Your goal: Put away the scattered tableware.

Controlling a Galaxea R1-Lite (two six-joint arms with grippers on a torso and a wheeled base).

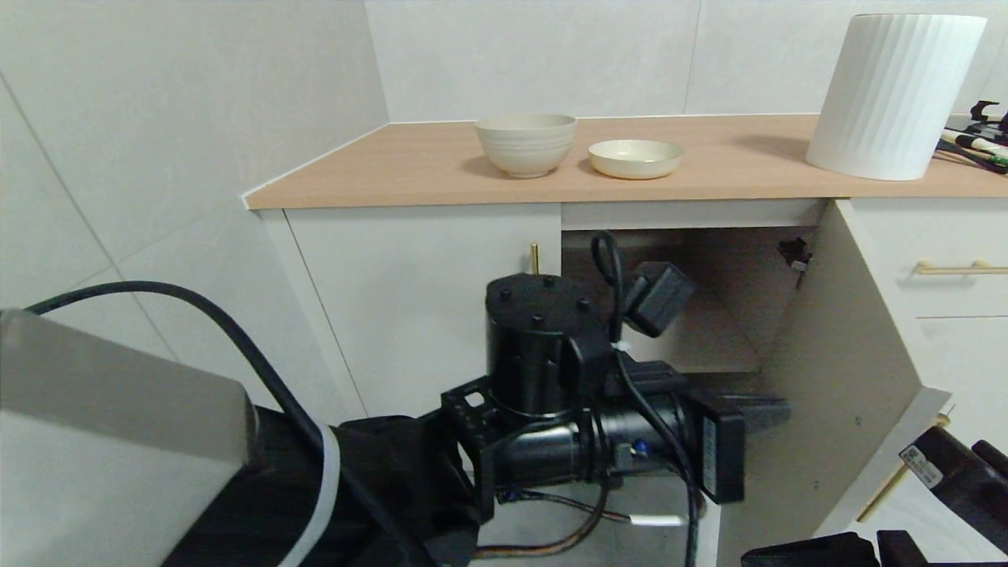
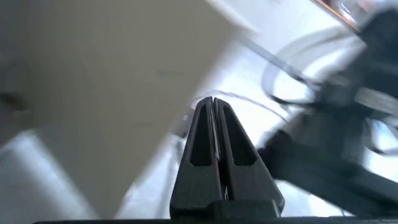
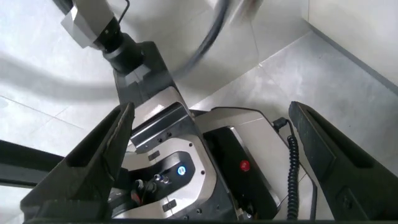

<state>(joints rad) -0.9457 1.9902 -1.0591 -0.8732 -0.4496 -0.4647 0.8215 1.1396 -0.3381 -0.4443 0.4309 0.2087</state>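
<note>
While the cupboard under the tabletop stands with its door swung wide at centre right of the head view, none of the tableware looks put away yet. The way in is ready, and that is all the progress I can make out. A tall white ribbed container sits at the upper right of the tabletop and looks like no part of the job. The pale bowl sits upright at upper centre of the frame. The shallow cream dish lies just beside it toward the right, close but not touching. Both are on the tabletop directly above the open cupboard, so my guess is that each has to be lifted and carried down onto the shelf inside. That leaves the whole of the moving still to do.

The left arm fills the lower centre of the head view, in front of the cupboard opening and well below the tabletop. Its jaws, seen in the left wrist view, are pressed fully together with nothing between them. The right arm sits at the lower right corner, beside the open door. Its jaws, seen in the right wrist view, are spread wide apart and hold nothing. Neither pair touches the bowl or the dish.
</note>
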